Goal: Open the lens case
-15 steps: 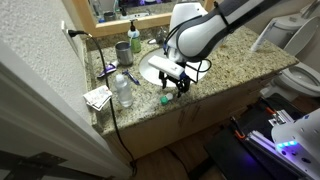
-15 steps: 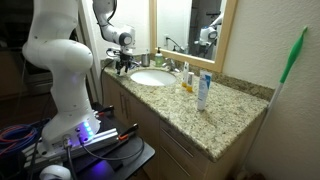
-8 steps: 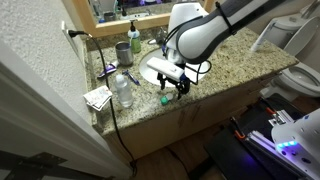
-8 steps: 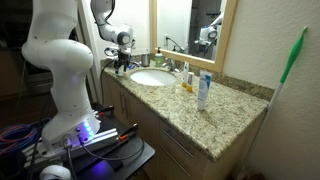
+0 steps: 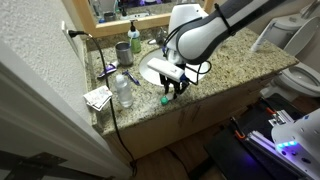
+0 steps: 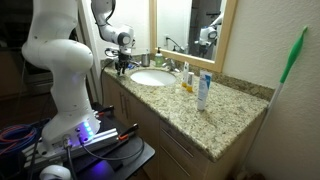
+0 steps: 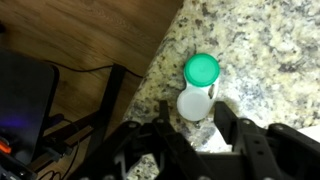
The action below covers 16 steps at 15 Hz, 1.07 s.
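Here, in an exterior view, the end effector hangs low over the front edge of the table, just ahead of the sink. The lens case lies right beside its tips. In an exterior view from the table's far end, the end effector points down at the table; the lens case is too small to make out. In the wrist view, the lens case lies near the table edge, green cap farther, white cap nearer. The fingers stand apart on either side of the white cap; whether they touch it cannot be told.
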Motion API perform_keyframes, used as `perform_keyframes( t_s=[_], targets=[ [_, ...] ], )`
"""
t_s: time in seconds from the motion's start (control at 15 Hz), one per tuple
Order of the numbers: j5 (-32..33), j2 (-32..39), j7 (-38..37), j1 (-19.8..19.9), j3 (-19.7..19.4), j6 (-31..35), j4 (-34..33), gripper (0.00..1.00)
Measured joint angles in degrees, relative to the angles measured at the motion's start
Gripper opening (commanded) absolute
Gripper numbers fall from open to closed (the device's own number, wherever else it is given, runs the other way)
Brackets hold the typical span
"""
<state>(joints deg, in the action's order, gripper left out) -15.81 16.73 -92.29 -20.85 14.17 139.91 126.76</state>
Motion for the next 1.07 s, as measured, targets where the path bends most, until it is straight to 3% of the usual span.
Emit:
perform_keyframes(
  t_s=[0.4, 0.47, 0.8, 0.87, 0.93, 1.07],
  targets=[
    [0.81, -0.57, -0.22, 0.00, -0.02, 0.00, -0.07, 0.08],
    [1.05, -0.58, -0.45, 0.00, -0.03, 0.00, -0.07, 0.01],
    [2.27, -0.83, -2.99, 0.01, -0.48, 0.23, -0.06, 0.00],
    [2.38, -1.09, -3.67, 0.02, -0.75, 0.46, -0.06, 0.17],
    [2.40, -1.42, -4.11, 0.04, -1.01, 0.67, -0.06, 0.27],
    [2.82, -2.20, -4.62, 0.05, -1.43, 1.33, -0.07, 0.39]
  ],
)
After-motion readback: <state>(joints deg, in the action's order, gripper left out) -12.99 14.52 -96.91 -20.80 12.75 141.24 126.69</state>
